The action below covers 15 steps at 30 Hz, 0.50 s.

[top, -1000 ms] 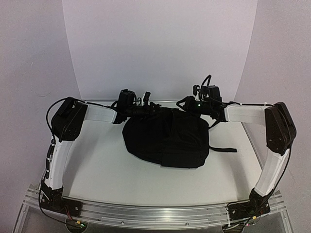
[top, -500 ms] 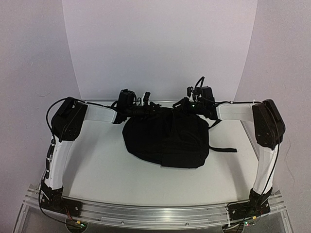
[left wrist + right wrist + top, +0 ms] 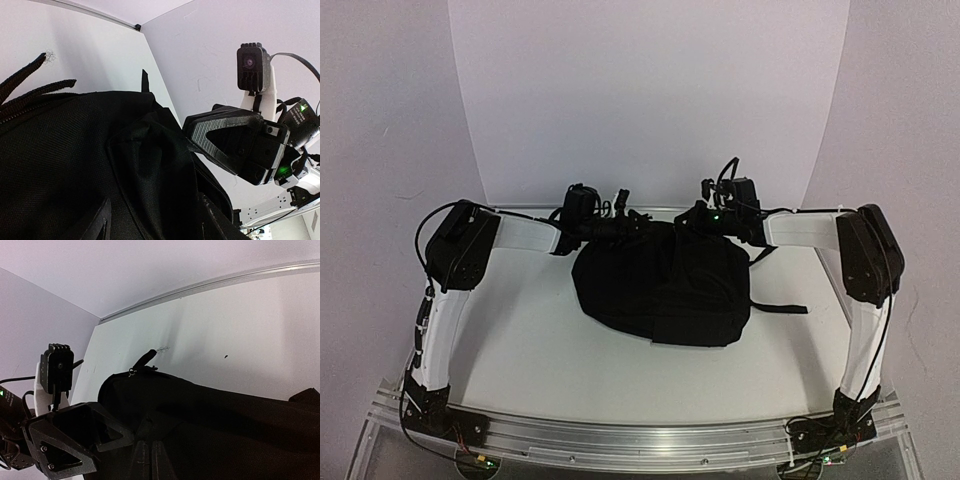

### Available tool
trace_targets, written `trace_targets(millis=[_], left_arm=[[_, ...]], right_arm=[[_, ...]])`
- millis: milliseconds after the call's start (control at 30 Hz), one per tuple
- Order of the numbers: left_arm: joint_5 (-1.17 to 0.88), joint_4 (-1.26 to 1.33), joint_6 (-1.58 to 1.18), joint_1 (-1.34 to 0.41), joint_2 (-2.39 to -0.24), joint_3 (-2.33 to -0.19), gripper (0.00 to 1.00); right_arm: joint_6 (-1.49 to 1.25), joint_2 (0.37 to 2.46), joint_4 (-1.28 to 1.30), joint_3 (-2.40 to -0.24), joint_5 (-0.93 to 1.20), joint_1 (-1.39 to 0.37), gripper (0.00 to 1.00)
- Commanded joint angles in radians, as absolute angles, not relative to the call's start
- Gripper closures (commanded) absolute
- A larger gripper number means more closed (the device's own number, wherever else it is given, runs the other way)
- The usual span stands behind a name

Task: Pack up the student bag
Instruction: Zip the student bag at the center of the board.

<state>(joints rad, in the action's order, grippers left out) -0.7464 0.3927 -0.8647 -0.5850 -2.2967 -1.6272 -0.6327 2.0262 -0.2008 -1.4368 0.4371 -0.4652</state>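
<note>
The left gripper (image 3: 620,224) and the right gripper (image 3: 696,217) are being held low over the far edge of the student bag (image 3: 660,290), tip turned towards tip, near each other but apart. The bag is being borne flat on the white table (image 3: 520,350), its bulk spreading below both grippers and back towards the arm bases. One black strap (image 3: 782,308) is being trailed over the table on the outer side of the right gripper, nearer that arm's base. In the left wrist view the left gripper's fingers (image 3: 100,226) are being kept apart, with a raised fold of the bag's fabric standing between them; whether that fold is being squeezed cannot be told. The right gripper's fingers (image 3: 161,460) are being pressed together, and their tips are being set against the bag's upper edge just to the right of the left gripper. A thin bit of fabric is possibly being pinched there, but everything is too dark.
</note>
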Motion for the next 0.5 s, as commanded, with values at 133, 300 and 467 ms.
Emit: trace_targets(millis=[133,300,467], left_arm=[[-0.74,0.378,-0.875,-0.588,-2.287,-1.626,0.43],[-0.738,0.382,-0.879,-0.589,-2.29,-1.626,0.43],[-0.736,0.385,-0.88,-0.589,-2.293,-1.626,0.43]], right_arm=[[-0.632,1.92,-0.221,-1.387,0.478,-0.472,1.0],[-0.655,1.866,-0.22,-1.332,0.503,-0.494,1.0],[-0.671,1.818,-0.212,-1.277,0.481,-0.527,1.0]])
